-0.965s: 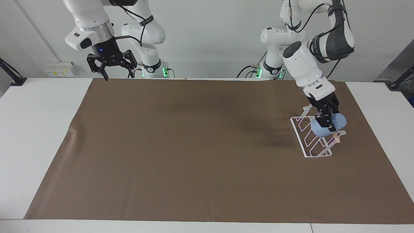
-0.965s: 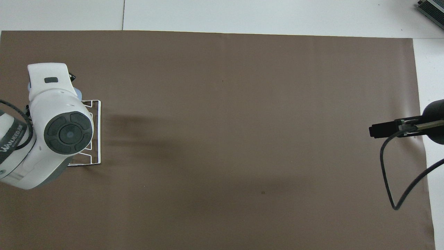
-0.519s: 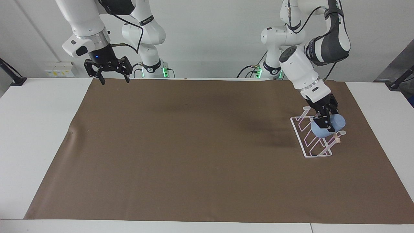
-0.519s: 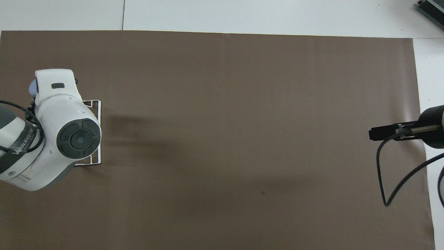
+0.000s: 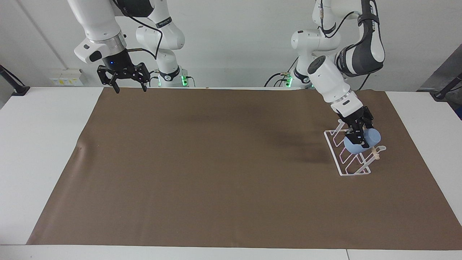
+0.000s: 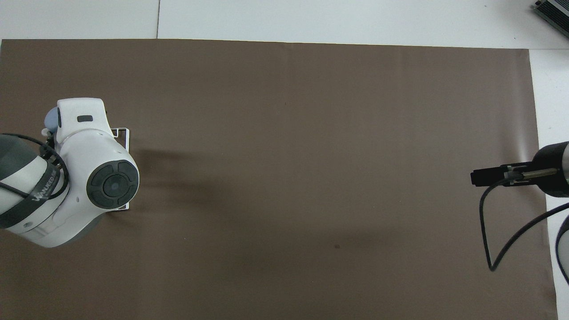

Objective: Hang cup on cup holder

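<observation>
Facing view: left pincer (image 5: 357,138) is clamped on the blue cup (image 5: 362,142), tipped on its side, low over the white cup holder (image 5: 348,153) at the left arm's end of the counter (image 5: 43,144). Right pincer (image 5: 128,86) waits up high, fingers wide apart, holding nothing.

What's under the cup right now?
The cup, gripped by the left gripper, is tilted over the cup holder: white wire prongs and its base frame show beneath. Whether a prong sits inside the cup is hidden; overhead, the arm covers it.
</observation>
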Action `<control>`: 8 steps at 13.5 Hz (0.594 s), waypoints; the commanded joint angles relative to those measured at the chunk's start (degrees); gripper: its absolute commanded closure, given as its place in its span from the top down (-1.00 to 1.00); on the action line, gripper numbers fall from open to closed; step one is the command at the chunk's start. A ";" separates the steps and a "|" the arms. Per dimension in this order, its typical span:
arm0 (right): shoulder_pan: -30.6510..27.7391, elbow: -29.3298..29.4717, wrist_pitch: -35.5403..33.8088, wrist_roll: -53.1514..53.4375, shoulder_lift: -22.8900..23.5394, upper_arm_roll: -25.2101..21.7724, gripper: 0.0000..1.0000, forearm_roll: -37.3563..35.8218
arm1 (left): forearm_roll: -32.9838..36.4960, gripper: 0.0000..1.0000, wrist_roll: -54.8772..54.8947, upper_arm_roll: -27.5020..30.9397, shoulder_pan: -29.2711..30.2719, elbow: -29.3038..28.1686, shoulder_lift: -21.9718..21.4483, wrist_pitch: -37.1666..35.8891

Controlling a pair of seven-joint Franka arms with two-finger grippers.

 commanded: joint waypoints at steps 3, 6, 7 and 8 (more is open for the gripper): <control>-1.01 -1.57 0.88 -5.96 -1.38 0.64 1.00 -1.05 | 1.72 -0.75 -1.43 0.22 0.23 -3.27 -2.10 2.48; -1.09 -1.57 0.97 -6.06 -1.29 0.64 1.00 -1.05 | 2.86 1.00 -1.17 0.22 0.40 -3.18 -2.10 2.75; -1.09 -1.57 0.97 -6.06 -1.29 0.64 1.00 -0.97 | 2.86 1.00 -1.08 0.22 0.40 -3.01 -2.01 2.75; -1.18 -1.48 0.97 -5.97 -1.29 0.64 1.00 -0.96 | 2.86 1.00 -0.99 0.22 0.40 -2.57 -1.75 2.92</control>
